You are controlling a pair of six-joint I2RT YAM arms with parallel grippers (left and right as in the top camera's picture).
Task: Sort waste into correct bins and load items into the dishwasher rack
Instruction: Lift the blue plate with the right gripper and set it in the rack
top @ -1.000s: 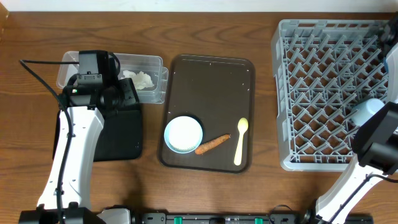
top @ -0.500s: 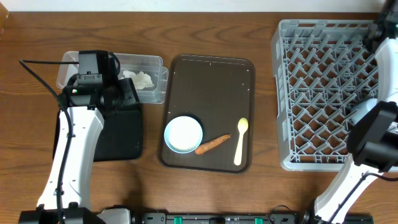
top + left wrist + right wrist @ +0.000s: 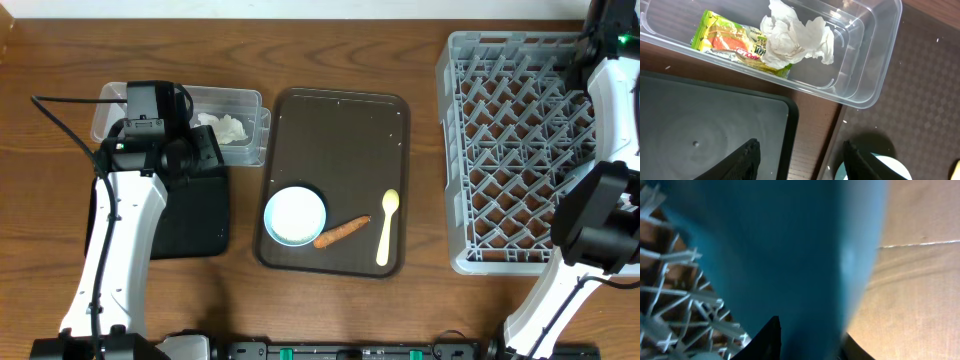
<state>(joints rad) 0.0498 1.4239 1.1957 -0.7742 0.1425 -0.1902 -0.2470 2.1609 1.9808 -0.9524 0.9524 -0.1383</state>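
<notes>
My right gripper [image 3: 807, 330] is opening around the dark blue plate [image 3: 780, 245], on edge over the far right corner of the grey dishwasher rack [image 3: 510, 150]; in the overhead view the gripper [image 3: 590, 45] is at the top right. My left gripper [image 3: 802, 162] is open and empty over the edge of the black tray [image 3: 700, 130]. The clear tub [image 3: 875, 60] holds the white tissue [image 3: 795, 37] and the yellow-green wrapper [image 3: 725, 42]. The white-and-blue bowl [image 3: 295, 215], the orange carrot stick [image 3: 342, 231] and the pale yellow spoon [image 3: 386, 228] lie on the brown tray [image 3: 340, 130].
The black tray [image 3: 190, 220] lies in front of the clear tub [image 3: 250, 100] at the left, under my left arm. The rack fills the right side of the table. Bare wood runs along the front edge.
My right arm has swung toward the far right corner of the rack with the plate. The left arm and the things on the brown tray have not moved.
</notes>
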